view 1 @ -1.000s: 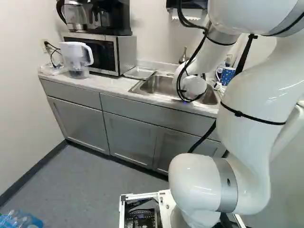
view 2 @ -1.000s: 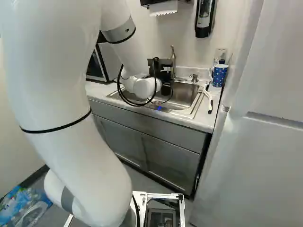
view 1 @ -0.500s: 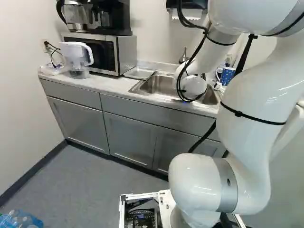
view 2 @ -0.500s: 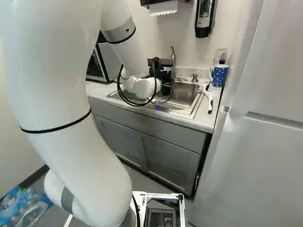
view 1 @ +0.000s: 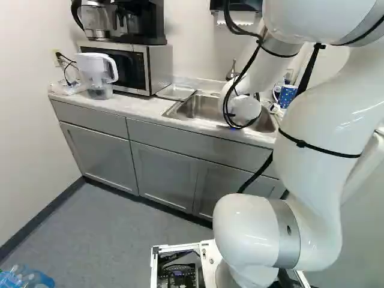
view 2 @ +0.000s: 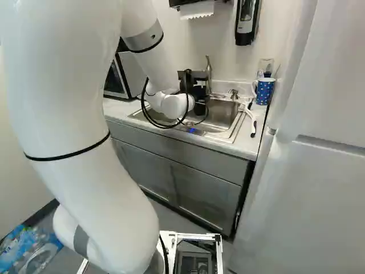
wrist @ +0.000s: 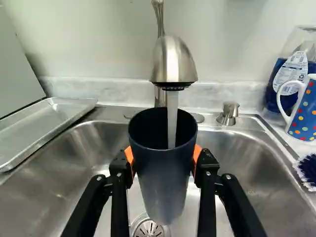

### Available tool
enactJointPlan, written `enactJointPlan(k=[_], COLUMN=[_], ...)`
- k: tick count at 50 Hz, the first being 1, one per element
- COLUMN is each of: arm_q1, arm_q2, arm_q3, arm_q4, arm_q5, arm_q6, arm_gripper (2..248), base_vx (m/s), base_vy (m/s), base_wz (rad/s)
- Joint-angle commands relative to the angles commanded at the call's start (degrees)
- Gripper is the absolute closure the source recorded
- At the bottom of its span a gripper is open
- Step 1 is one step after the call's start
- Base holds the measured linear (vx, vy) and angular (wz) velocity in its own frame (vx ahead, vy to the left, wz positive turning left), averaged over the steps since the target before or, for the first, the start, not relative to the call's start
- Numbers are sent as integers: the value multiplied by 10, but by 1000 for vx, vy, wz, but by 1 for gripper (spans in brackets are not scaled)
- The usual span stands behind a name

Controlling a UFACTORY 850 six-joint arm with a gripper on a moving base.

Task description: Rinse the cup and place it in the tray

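Note:
In the right base view my gripper (view 2: pixel 199 94) is over the sink, its fingertips hidden. The wrist view shows the gripper (wrist: pixel 164 160) shut on the dark blue cup (wrist: pixel 162 177), orange pads pressing from both sides. The cup is roughly upright above the drain, mouth up, under the faucet (wrist: pixel 173 59). A stream of water (wrist: pixel 172 118) runs from the spout into the cup's mouth; the water level inside cannot be seen. The metal tray (wrist: pixel 47 121) lies on the counter beside the sink (wrist: pixel 256 177), and shows with nothing on it.
A polka-dot mug (wrist: pixel 302 116), a bottle of blue liquid (wrist: pixel 281 74) and a brush (wrist: pixel 308 170) stand or lie right of the sink. A soap pump (wrist: pixel 228 113) rises from the sink's rim. Past the tray are the microwave (view 1: pixel 157 66) and a water pitcher (view 1: pixel 96 72).

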State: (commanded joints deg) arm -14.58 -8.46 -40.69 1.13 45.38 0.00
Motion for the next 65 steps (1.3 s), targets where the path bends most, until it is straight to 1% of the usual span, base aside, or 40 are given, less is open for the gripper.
enactJointPlan(k=[65], arm_q1=[0], arm_q2=[0], arm_q3=[0], arm_q4=[0], arm_q5=[0], arm_q6=[0], arm_gripper=[125], base_vx=[0], base_vy=[0], base_wz=[0])
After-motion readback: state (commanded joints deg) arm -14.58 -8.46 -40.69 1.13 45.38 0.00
